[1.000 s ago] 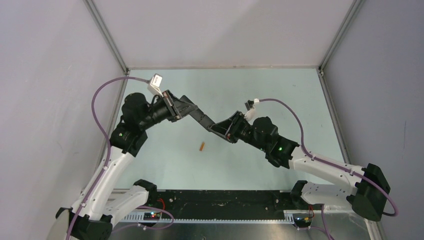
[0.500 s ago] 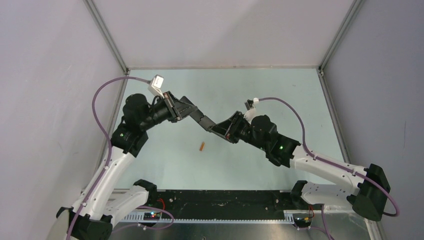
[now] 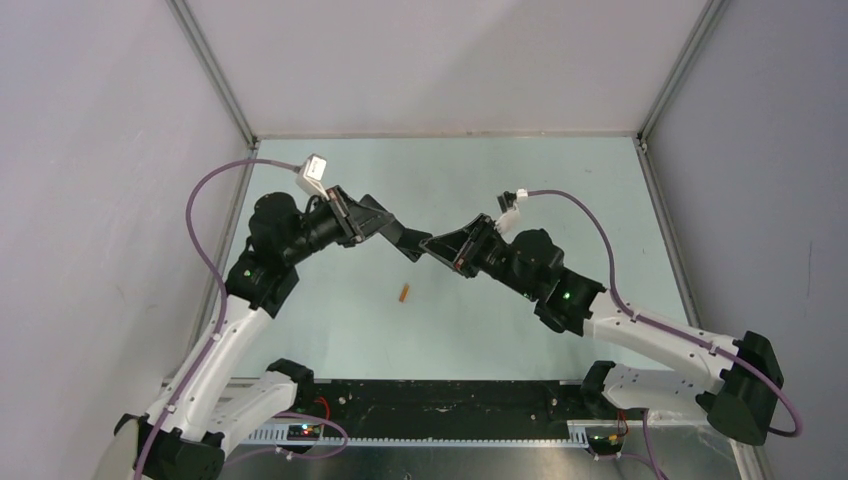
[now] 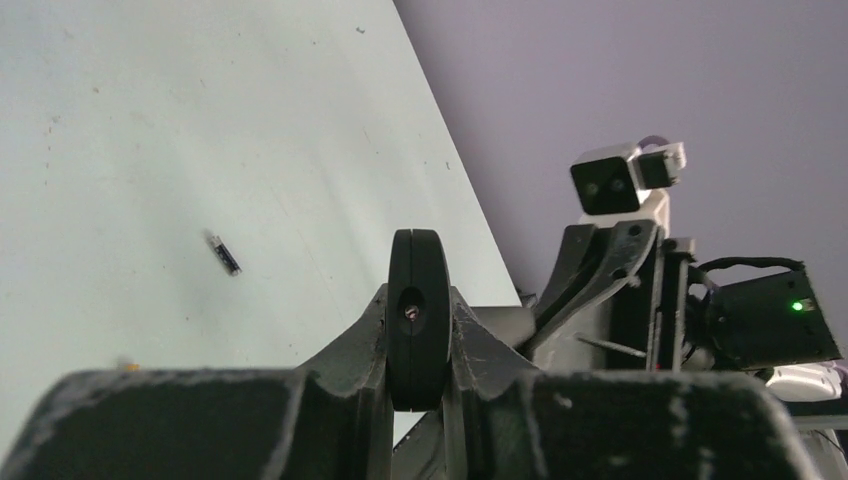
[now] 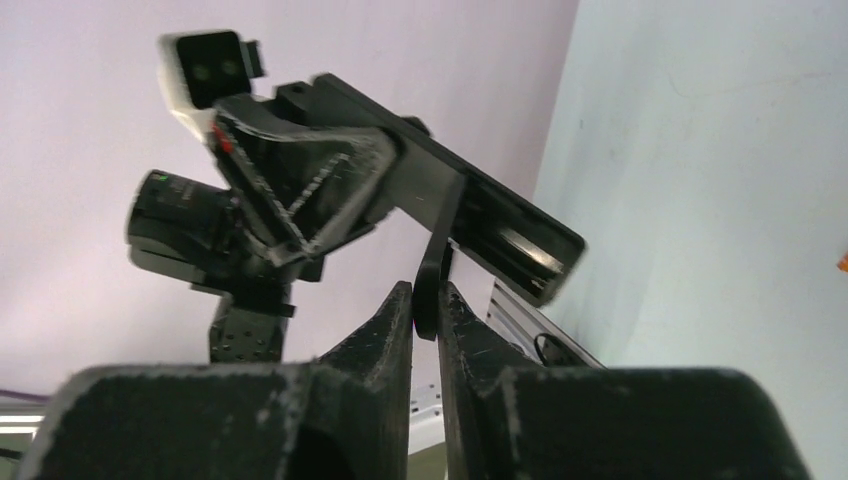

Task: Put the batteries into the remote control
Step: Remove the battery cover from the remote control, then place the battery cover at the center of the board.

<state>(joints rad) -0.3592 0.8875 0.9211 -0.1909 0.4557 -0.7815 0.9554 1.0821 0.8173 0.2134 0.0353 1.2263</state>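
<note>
Above the pale table (image 3: 520, 180), the left gripper (image 3: 388, 228) has its jaws clamped on the remote control (image 3: 410, 245), holding it in the air over mid-table. The right gripper (image 3: 447, 247) pinches the thin black cover (image 5: 432, 262), whose upper end meets the remote's back. Both cells lie loose on the table: the orange battery (image 3: 404, 293) sits below the remote, toward the bases, and the dark battery (image 4: 224, 253) apart from it. The compartment seems only now being opened; loading both is left.
</note>
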